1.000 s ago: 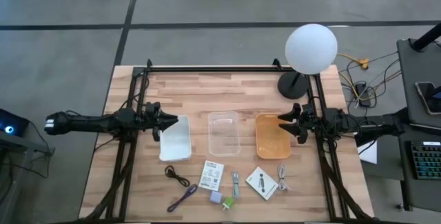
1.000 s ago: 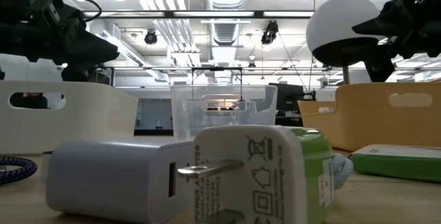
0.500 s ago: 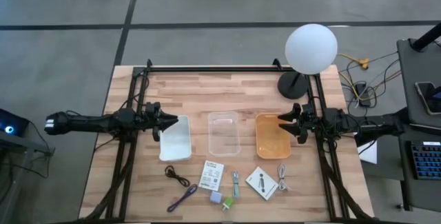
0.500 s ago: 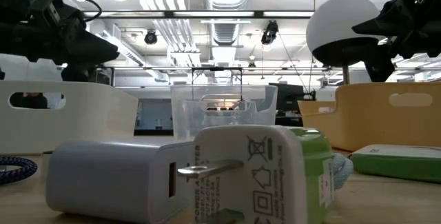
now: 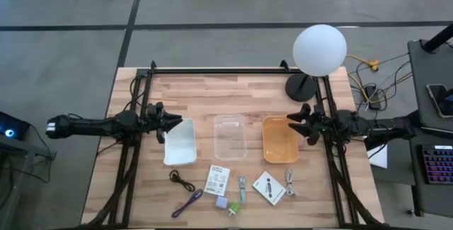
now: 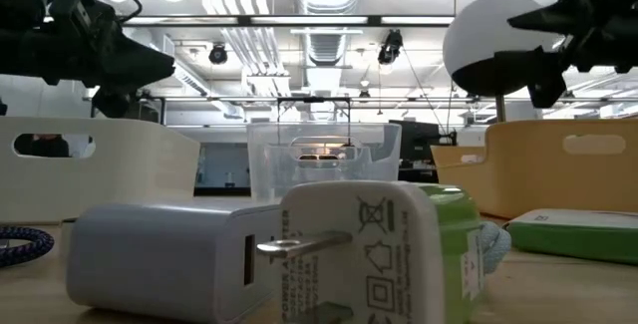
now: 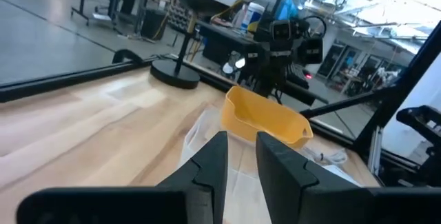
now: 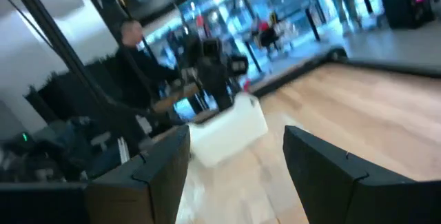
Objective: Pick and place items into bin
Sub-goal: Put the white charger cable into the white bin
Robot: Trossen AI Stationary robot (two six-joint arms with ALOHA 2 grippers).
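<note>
The items lie untouched along the table's near edge: a black cable (image 5: pixel 182 181), a purple cable (image 5: pixel 187 203), a white packet (image 5: pixel 218 180), a lavender cube (image 5: pixel 222 203) (image 6: pixel 159 254), a green cube (image 5: pixel 233 208) (image 6: pixel 399 254), a second packet (image 5: pixel 269 187) and a white cable (image 5: pixel 290 182). My left gripper (image 5: pixel 177 124) (image 7: pixel 241 148) hovers over the white tray's far left corner, open by a narrow gap. My right gripper (image 5: pixel 290 126) (image 8: pixel 238 148) hovers at the orange tray's far right corner, about half open. Neither holds anything.
Three trays stand in a row mid-table: white (image 5: pixel 180 144), clear (image 5: pixel 230 138) and orange (image 5: pixel 280 141). A lamp with a white globe (image 5: pixel 320 48) and a dark base (image 5: pixel 303 87) stands at the far right corner. Bare wood lies beyond the trays.
My right gripper has risen a little above the orange tray. My left gripper has shifted slightly and points more level. The items and trays have stayed where they were.
</note>
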